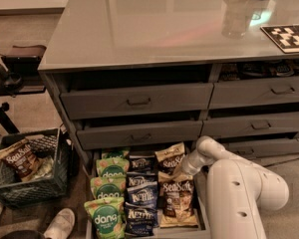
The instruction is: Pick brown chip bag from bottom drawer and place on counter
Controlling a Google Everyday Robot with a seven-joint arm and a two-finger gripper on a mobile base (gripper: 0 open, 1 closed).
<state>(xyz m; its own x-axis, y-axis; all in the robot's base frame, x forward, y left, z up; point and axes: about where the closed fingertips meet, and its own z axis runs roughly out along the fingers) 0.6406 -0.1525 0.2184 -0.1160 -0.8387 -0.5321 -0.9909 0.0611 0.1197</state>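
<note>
The bottom drawer [205,219] is pulled out at floor level and holds three rows of bags. The right row has two brown chip bags: one at the front [178,200] with its "Sea Salt" face up, and one behind it [169,157]. My white arm reaches down from the lower right. Its gripper [181,172] is at the right row, between the two brown bags and just above the front bag's top edge. The glossy grey counter [154,29] spans the top of the cabinet.
Green dang bags [105,218] fill the left row and dark blue Kettle bags [141,194] the middle row. Two upper drawers [137,101] stand ajar above. A crate [30,188] with another brown bag [17,158] stands at left, near a shoe [57,223]. A checkered board [286,36] and a clear container [234,19] sit on the counter's right.
</note>
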